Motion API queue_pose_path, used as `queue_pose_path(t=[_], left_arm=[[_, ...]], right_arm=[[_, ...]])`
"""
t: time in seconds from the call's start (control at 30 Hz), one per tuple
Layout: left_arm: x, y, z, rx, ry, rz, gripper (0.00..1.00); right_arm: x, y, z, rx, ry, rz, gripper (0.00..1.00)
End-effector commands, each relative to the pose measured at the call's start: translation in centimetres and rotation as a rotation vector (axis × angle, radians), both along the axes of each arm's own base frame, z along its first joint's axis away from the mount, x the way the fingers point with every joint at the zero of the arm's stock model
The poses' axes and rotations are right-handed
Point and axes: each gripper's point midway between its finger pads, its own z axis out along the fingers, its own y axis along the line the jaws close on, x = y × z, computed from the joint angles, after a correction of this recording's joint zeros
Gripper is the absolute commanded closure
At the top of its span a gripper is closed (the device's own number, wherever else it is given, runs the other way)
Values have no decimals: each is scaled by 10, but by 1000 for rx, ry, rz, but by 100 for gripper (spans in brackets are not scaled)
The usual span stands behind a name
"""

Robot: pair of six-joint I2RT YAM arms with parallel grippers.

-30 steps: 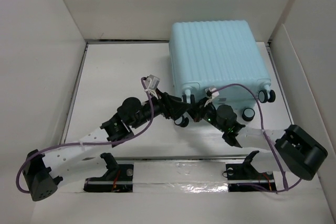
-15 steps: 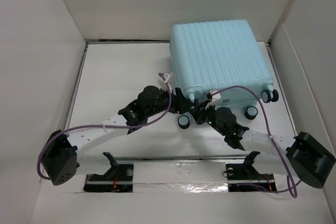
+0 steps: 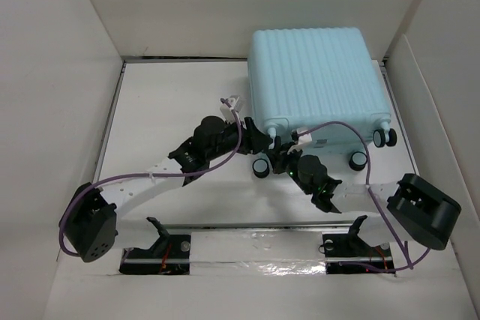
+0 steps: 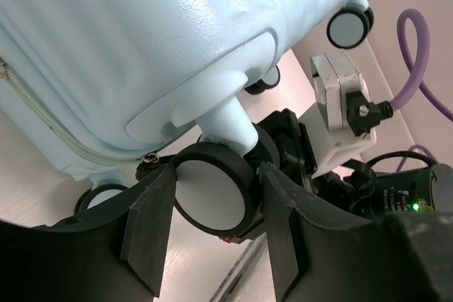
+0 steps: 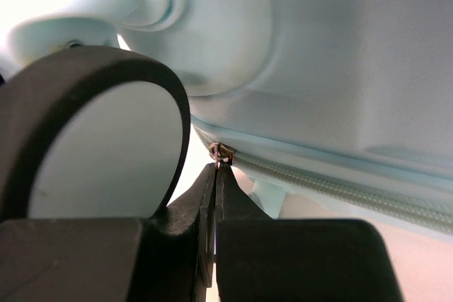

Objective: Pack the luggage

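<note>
Right gripper [image 5: 214,175] is pinching the small metal zipper pull [image 5: 221,153] of the pale aqua ribbed hard-shell suitcase [image 3: 315,80]. Left gripper [image 4: 212,228] is closing around a black-and-white spinner wheel [image 4: 212,190] at the suitcase's 7 o'clock corner.

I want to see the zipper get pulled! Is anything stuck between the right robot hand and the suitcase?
No, nothing visible. The right gripper is shut, its tips at the zipper pull on the luggage. A wheel sits beside the fingers, not between.
</note>
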Motion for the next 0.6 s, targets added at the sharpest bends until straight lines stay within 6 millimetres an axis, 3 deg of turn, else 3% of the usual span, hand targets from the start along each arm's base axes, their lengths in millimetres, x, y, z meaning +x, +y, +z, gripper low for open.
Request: queue_pose_path(t=[0.0, 0.03, 0.07, 0.13, 0.3, 0.33, 0.4, 0.43, 0.53, 0.57], left_arm=[[-45, -54, 71, -294, -25, -293, 70], [-44, -53, 76, -307, -33, -282, 70], [-45, -51, 79, -317, -33, -282, 71], [-49, -51, 84, -334, -40, -301, 71], [-50, -41, 95, -361, -58, -262, 70], [-46, -38, 92, -348, -53, -246, 68], [-42, -33, 92, -345, -59, -226, 67], [-43, -32, 92, -349, -62, -227, 66], [-35, -23, 87, -336, -65, -190, 60], [-31, -17, 87, -333, -73, -169, 57]], right_arm=[[-76, 109, 59, 63, -167, 555, 100], [-72, 114, 69, 103, -211, 548, 100], [-76, 122, 52, 85, -177, 590, 100], [-76, 133, 65, 122, -201, 616, 100], [-77, 134, 80, 131, -224, 566, 100], [-78, 129, 70, 104, -192, 537, 95], [-70, 115, 65, 81, -169, 444, 71], [-71, 102, 60, 63, -149, 419, 48], [-68, 72, 52, 17, -102, 327, 24], [-67, 60, 42, -14, -83, 294, 20]])
